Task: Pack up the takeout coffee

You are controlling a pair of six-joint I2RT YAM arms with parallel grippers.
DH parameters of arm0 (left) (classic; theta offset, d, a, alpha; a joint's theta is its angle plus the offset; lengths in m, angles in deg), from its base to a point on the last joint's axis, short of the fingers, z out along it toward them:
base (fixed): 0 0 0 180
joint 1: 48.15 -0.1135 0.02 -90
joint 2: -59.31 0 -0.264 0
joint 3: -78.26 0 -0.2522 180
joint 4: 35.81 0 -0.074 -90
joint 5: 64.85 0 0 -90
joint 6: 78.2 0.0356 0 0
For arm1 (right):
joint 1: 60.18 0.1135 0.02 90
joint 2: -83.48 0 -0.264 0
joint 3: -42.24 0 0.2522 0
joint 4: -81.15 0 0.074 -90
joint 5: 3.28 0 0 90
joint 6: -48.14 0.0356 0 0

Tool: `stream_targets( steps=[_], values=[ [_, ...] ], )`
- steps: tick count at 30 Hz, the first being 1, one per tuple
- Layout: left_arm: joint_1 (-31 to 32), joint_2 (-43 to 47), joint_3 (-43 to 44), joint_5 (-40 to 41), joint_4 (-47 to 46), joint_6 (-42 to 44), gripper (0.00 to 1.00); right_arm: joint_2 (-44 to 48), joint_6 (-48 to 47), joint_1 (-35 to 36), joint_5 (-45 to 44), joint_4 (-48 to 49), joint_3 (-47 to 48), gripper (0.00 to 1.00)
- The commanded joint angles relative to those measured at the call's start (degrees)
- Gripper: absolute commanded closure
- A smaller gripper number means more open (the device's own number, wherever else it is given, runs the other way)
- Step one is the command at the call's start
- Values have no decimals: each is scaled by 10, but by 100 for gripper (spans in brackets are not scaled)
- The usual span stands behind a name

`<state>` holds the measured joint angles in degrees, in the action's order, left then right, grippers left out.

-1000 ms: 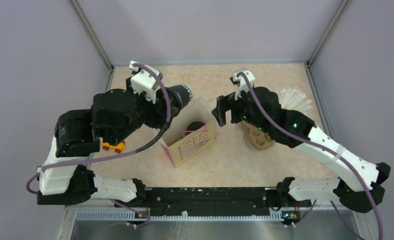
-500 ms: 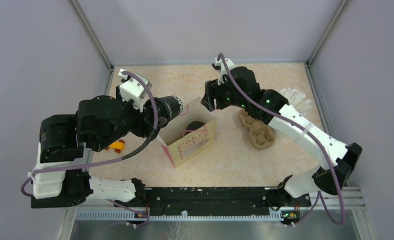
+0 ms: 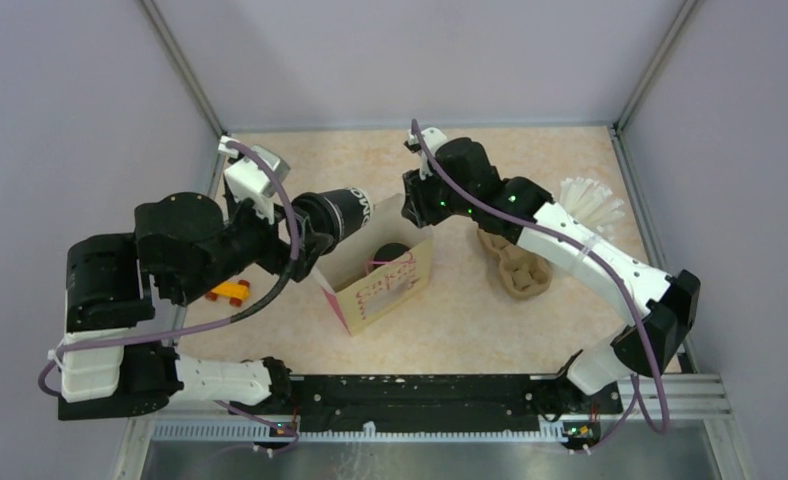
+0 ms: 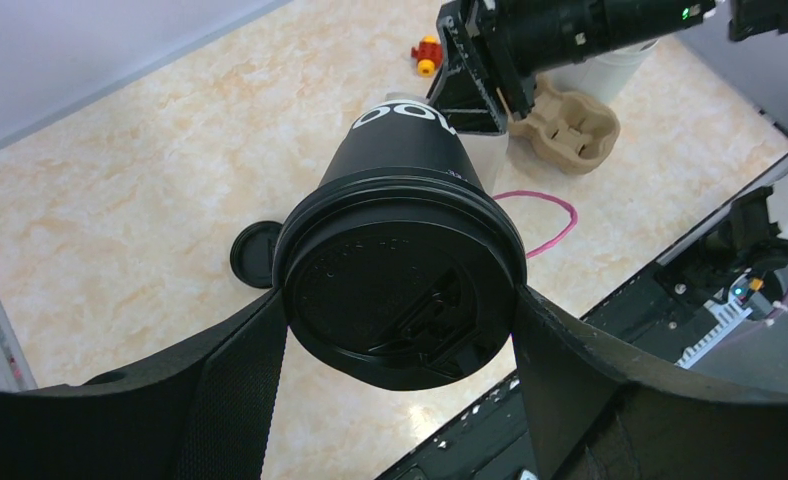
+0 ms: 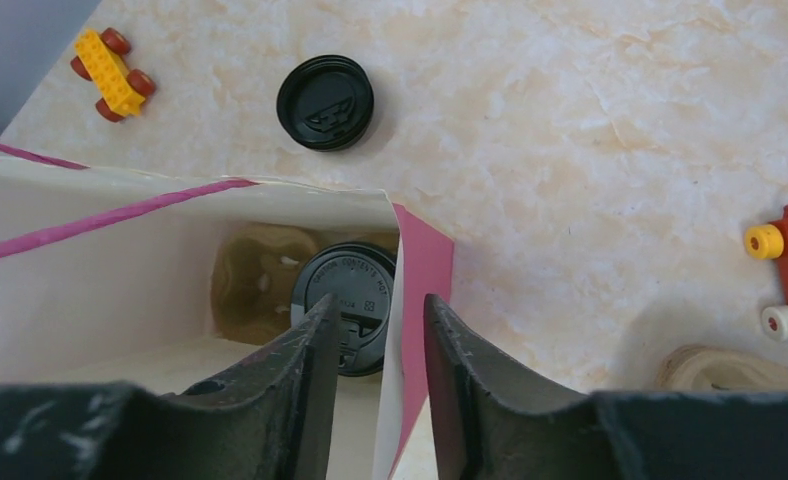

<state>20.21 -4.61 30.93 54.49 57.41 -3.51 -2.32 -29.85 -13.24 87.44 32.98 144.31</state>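
The beige table [image 3: 470, 320] is carrying a white paper bag [image 3: 385, 285], which is standing open near its middle. The left gripper [image 4: 400, 345] is clamping a lidded black cup [image 4: 405, 170] at its lid end, tilted onto its side just off the bag's far left edge. The right gripper [image 5: 378, 335] is straddling the bag's far right wall, jaws narrowly apart; whether they are pinching it is unclear. The second cup [image 5: 345, 290] is sitting upright inside the bag.

- The left arm [image 3: 185, 245] folds at the elbow. The left gripper [image 4: 398, 305] lies near level, its fingers [image 4: 235, 370] spread wide and clamped on a black cup [image 4: 400, 200].
- The right arm [image 3: 580, 245] stretches long. The right gripper [image 5: 378, 310] points slantwise to the left, its fingers narrowly apart.
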Motion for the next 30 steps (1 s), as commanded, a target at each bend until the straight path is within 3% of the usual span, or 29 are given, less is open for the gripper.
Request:
stream_targets(
  steps=[1, 7, 16, 24, 30],
  values=[
    [0, 29, 10, 4, -62, 3, 36, 1, -23, -5, -5, 6, 18, 68],
    [0, 28, 61, 12, -38, 4, 36, 20, -12, -14, -28, 19, -11, 81],
    [0, -5, 11, -21, -46, 42, 34, 95, 2, -29, -88, 21, -61, 100],
    [0, -82, 0, -62, -42, 88, 35, 172, 9, -35, -134, 30, -119, 100],
    [0, -78, -36, -72, -80, 98, 36, 212, -14, -35, -129, 47, -160, 100]
  ],
)
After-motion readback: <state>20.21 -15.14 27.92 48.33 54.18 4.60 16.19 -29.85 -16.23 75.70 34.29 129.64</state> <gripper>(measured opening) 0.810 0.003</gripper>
